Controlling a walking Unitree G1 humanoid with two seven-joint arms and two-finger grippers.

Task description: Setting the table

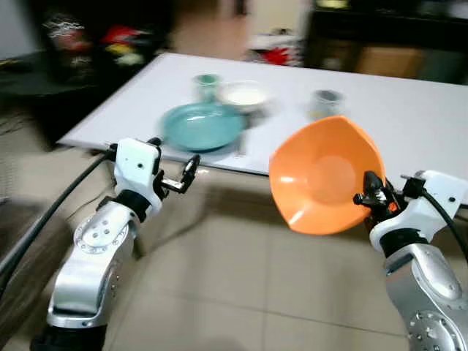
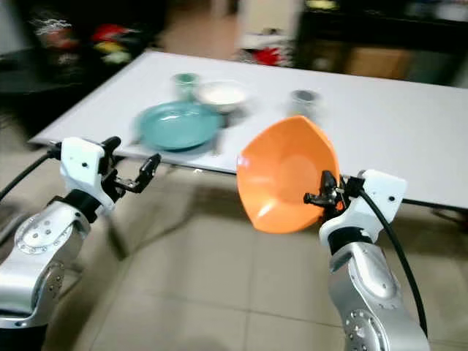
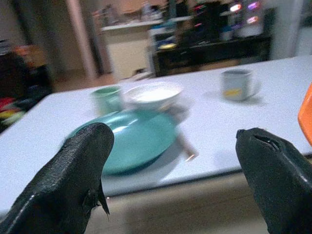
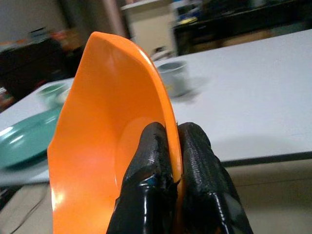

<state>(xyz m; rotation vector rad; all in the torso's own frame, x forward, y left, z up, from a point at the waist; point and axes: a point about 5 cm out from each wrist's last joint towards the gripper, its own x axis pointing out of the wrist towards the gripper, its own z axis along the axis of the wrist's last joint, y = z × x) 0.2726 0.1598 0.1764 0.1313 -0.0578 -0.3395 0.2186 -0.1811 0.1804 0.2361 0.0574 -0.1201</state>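
White table [image 1: 409, 117]; right pincer [image 4: 174, 146] pinches glossy orange bowl [image 1: 325, 175] rim

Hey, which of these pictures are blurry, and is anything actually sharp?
Both eye views are motion-smeared: the teal plate, white bowl and dark background blur. Left wrist view: the open left pincer is crisp, the table soft. Right wrist view: the right pincer gripping the orange bowl is sharpest, the room behind hazy.

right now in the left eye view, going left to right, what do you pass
left gripper → teal plate → white bowl → orange bowl → right gripper
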